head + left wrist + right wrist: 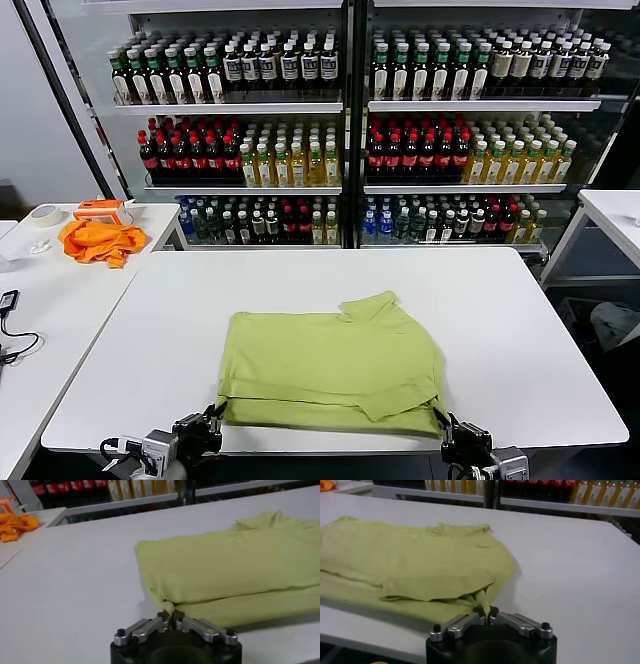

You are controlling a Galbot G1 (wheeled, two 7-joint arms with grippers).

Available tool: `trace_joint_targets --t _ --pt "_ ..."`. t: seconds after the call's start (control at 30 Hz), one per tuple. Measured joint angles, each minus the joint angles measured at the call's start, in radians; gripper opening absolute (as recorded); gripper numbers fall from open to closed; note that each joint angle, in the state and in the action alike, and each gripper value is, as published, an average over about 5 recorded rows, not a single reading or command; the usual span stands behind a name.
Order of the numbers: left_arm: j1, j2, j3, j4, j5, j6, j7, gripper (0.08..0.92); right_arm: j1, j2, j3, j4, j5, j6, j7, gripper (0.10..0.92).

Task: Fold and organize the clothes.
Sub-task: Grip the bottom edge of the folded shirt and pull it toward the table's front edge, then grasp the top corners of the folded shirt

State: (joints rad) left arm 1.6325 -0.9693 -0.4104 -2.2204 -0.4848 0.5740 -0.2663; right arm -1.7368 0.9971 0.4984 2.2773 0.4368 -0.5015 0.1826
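Observation:
A light yellow-green T-shirt lies folded in layers on the white table, a sleeve sticking out at its far right. Both grippers sit at the table's near edge. My left gripper is at the shirt's near left corner. In the left wrist view its fingertips stand close together on the corner of the T-shirt. My right gripper is at the near right corner. In the right wrist view a thin fold of the T-shirt rests loose at that gripper's fingertips.
An orange cloth and a tape roll lie on a side table to the left. Bottle-filled shelves stand behind the table. Another white table stands at the right. A cable lies at the far left.

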Motion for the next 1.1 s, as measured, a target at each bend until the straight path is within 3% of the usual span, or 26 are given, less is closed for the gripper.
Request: trace_joint_targets --t 0.27,0.5,0.67,1.1 --pt "-0.029 0.021 -0.037 -0.036 -0.030 0.000 0.026 0.503 0.077 -0.028 0.026 0.038 0.043 -0.040 0.005 0.601" --pt "-0.158 0.042 -0.018 0.034 -0.065 -0.019 0.066 0.702 0.282 -0.038 -0.027 -0.044 0.114 -0.060 0.027 0.787" --pt "-0.281 0.034 0.025 0.129 -0.078 -0.040 0.095 0.811 0.459 -0.022 -0.093 -0.157 0.160 -0.068 0.044 0.821" --pt "-0.586 0.003 0.170 0.432 -0.100 -0.054 0.163 0.823 0.845 0.118 -0.274 -0.544 0.149 -0.074 0.038 0.823"
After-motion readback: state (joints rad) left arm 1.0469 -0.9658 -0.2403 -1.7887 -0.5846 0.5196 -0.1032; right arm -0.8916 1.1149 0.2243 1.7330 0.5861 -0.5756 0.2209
